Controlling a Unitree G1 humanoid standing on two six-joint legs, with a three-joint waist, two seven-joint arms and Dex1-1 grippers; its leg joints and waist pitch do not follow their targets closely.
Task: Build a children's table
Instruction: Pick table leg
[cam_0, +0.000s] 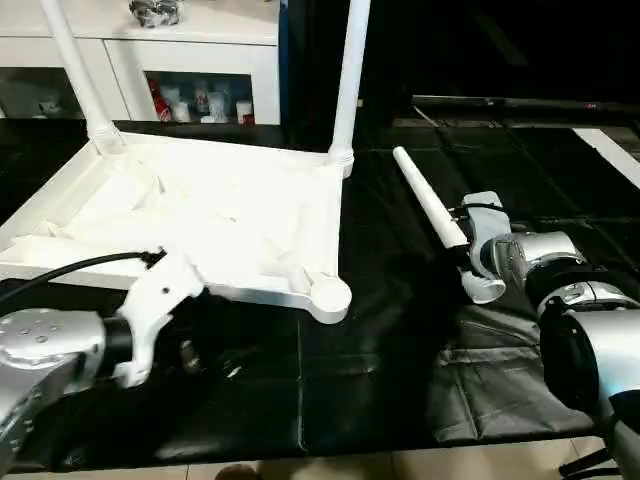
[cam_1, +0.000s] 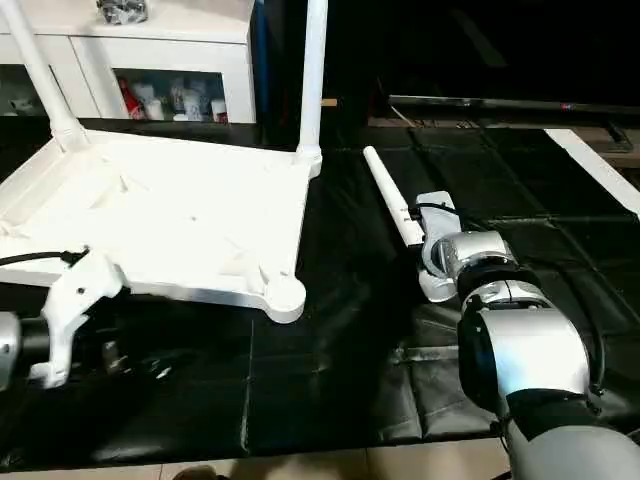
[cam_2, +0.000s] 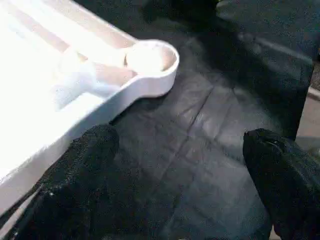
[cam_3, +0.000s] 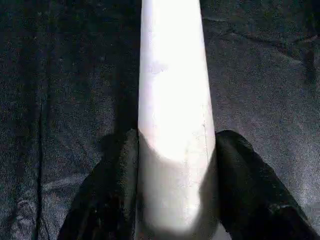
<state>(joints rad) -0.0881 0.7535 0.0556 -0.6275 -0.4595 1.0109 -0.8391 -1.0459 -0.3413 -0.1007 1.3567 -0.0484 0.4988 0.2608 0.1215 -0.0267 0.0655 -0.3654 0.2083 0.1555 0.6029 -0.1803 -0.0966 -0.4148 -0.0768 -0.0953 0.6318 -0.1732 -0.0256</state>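
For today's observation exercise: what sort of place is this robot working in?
Probably a living room turned workspace: a white cabinet with glass doors, a black floor sheet, and an upturned tabletop.

We see a white plastic tabletop (cam_0: 200, 215) lying with its ribbed underside up, plain and unpatterned. Two white legs (cam_0: 350, 70) stand in its far corners, and a third white leg (cam_0: 430, 208) lies on a black sheet (cam_0: 400, 350), glossy and creased into a faint grid of fold lines. Our forearms are silver; the left wrist housing (cam_0: 155, 300) is white, with a black cable. The left gripper (cam_2: 180, 185) has black fingers, as does the right gripper (cam_3: 175, 200), dark against the pale leg. Behind stands a white cabinet (cam_0: 190, 45) with glass doors, with red and white items inside. A strip of beige floor (cam_0: 400, 465) edges the sheet.
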